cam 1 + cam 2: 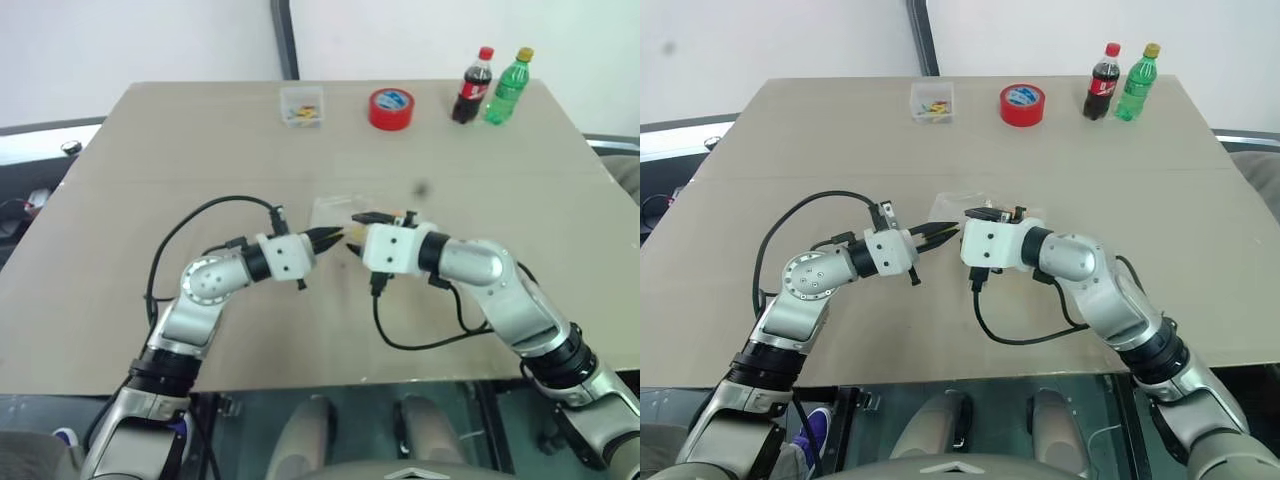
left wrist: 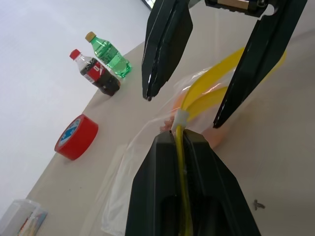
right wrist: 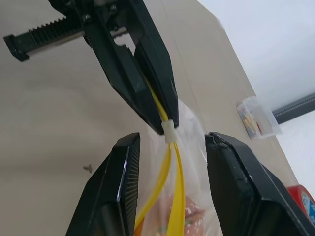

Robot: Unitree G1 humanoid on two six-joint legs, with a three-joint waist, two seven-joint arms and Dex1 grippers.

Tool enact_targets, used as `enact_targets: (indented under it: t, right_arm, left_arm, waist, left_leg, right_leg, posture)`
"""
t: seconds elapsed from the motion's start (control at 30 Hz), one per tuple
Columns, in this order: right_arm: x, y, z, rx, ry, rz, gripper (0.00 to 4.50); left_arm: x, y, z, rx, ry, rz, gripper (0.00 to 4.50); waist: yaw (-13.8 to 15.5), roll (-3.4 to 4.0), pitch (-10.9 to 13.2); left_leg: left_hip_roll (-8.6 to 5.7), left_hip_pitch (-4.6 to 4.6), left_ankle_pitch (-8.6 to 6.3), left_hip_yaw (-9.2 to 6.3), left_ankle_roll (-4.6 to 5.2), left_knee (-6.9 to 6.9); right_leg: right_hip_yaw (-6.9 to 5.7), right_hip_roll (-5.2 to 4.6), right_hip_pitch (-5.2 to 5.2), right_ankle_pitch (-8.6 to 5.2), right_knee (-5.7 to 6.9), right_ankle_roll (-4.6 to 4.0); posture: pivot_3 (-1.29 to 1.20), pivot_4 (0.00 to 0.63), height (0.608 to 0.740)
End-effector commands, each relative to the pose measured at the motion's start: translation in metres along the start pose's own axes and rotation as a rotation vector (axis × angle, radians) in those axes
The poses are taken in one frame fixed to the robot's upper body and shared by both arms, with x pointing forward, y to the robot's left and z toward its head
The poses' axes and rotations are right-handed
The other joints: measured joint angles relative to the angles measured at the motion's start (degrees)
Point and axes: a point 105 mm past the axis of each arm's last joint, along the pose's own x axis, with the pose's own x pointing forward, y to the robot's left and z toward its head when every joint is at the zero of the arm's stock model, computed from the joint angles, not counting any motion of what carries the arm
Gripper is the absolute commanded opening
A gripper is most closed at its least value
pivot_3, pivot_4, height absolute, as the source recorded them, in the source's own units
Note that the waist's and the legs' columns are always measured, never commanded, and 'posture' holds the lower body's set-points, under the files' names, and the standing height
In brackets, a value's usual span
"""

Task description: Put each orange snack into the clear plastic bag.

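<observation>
The clear plastic bag hangs just above the table's middle. My left gripper is shut on the end of its yellow seal strip, right at the white slider clip. Facing it from the right, my right gripper is open. Its two fingers stand either side of the parted yellow strips without touching them. One orange snack with pale speckles shows through the plastic, inside the bag below the strips.
Along the table's far edge stand a small clear box, a red tape roll, a cola bottle and a green bottle. Black cables loop over the table beside both arms.
</observation>
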Motion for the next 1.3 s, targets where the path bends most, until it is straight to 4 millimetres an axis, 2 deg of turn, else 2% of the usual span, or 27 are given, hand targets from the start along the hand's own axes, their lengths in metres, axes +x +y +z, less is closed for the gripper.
enact_targets:
  t: [0.03,0.07,0.47,0.53,0.57,0.6,0.63,0.97,1.3]
  right_arm:
    - [0.001,-0.008,0.012,-0.051,-0.042,-0.021,1.62]
    - [0.002,-0.009,0.012,-0.056,-0.042,-0.025,1.37]
    - [0.005,-0.010,0.012,-0.093,-0.046,-0.025,1.37]
    - [0.005,-0.010,0.013,-0.089,-0.048,-0.025,0.81]
    - [0.005,-0.010,0.013,-0.089,-0.049,-0.026,0.77]
    - [0.005,-0.010,0.013,-0.089,-0.049,-0.027,0.22]
    - [0.005,-0.010,0.012,-0.090,-0.048,-0.026,0.04]
    - [0.003,-0.013,0.007,-0.086,-0.026,-0.041,0.04]
    - [-0.015,-0.020,-0.028,0.028,0.118,-0.115,0.04]
  left_arm:
    - [0.000,0.006,0.011,0.052,-0.038,0.015,0.00]
    - [0.000,0.005,0.011,0.052,-0.038,0.015,0.00]
    - [-0.001,0.009,0.010,0.024,-0.035,0.033,0.00]
    - [-0.001,0.009,0.010,0.024,-0.035,0.031,0.00]
    - [-0.001,0.009,0.010,0.024,-0.035,0.031,0.00]
    - [-0.001,0.009,0.010,0.024,-0.035,0.031,0.00]
    - [-0.001,0.009,0.010,0.023,-0.035,0.032,0.00]
    - [-0.001,0.010,0.010,0.008,-0.037,0.047,0.00]
    - [-0.003,0.020,0.010,-0.066,-0.049,0.097,0.00]
  waist:
    - [0.0,0.00,0.0]
    - [0.0,0.00,0.0]
    - [0.0,0.00,0.0]
    - [0.0,0.00,0.0]
    - [0.0,0.00,0.0]
    - [0.0,0.00,0.0]
    - [0.0,0.00,0.0]
    - [0.0,0.01,0.0]
    - [0.0,0.01,0.0]
  left_leg:
    - [0.00,0.00,0.00,0.00,0.00,0.00]
    - [0.00,0.00,0.00,0.00,0.00,0.00]
    - [0.00,0.00,0.00,0.00,0.00,0.00]
    - [0.00,0.00,0.00,0.00,0.00,0.00]
    - [-0.01,0.00,0.00,0.00,0.00,0.00]
    - [0.00,0.00,0.00,0.00,0.00,0.00]
    - [0.00,0.00,0.00,-0.01,0.00,0.00]
    - [0.00,0.00,0.00,-0.01,0.00,0.00]
    - [0.00,0.00,0.00,-0.01,0.00,-0.01]
  right_leg:
    - [0.00,0.00,0.00,0.00,0.00,0.00]
    - [0.00,0.00,0.00,0.00,0.00,0.00]
    - [0.00,0.00,0.00,0.00,0.00,0.00]
    - [0.00,0.00,0.00,0.00,0.00,0.00]
    - [0.00,0.00,0.00,0.00,0.00,0.00]
    - [0.00,0.00,0.00,0.00,0.00,0.00]
    - [0.00,0.00,0.00,0.00,0.00,0.00]
    - [0.00,0.00,0.00,0.00,0.00,0.00]
    - [0.00,0.00,0.00,0.00,-0.01,0.00]
  posture:
    - [0.00,0.150,0.740]
    - [0.00,0.150,0.740]
    - [0.00,0.150,0.740]
    - [0.00,0.150,0.740]
    - [0.00,0.150,0.740]
    - [0.00,0.150,0.740]
    - [0.00,0.150,0.740]
    - [0.00,0.150,0.740]
    - [0.00,0.150,0.740]
